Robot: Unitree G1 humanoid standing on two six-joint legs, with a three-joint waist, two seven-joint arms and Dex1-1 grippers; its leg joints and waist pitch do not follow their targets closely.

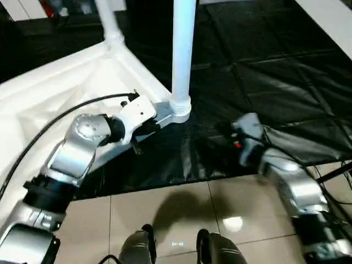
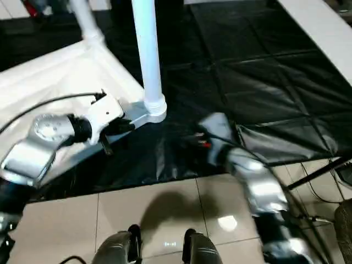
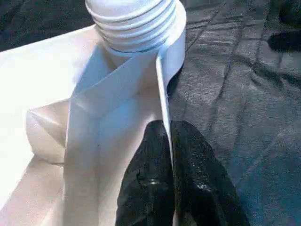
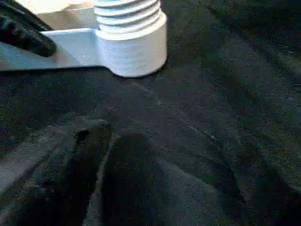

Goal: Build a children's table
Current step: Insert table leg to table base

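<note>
The children's table (image 1: 60,93) lies upside down on the black work table, ribbed underside up. A white leg (image 1: 182,55) stands upright in the near corner socket (image 1: 179,108), and a second leg (image 1: 110,22) rises at the far corner. My left gripper (image 1: 146,127) is shut on the thin rim wall just beside that near socket; in the left wrist view its black fingers (image 3: 150,179) pinch the white wall below the threaded leg base (image 3: 134,23). My right gripper (image 1: 234,132) hovers low over the black cover, right of the socket (image 4: 131,47) and apart from it.
The black cover (image 1: 264,77) spreads wrinkled to the right and back. Its front edge meets a tiled floor (image 1: 181,209). A black cable (image 1: 66,110) arcs over my left forearm. A white board (image 1: 330,22) crosses the far right corner.
</note>
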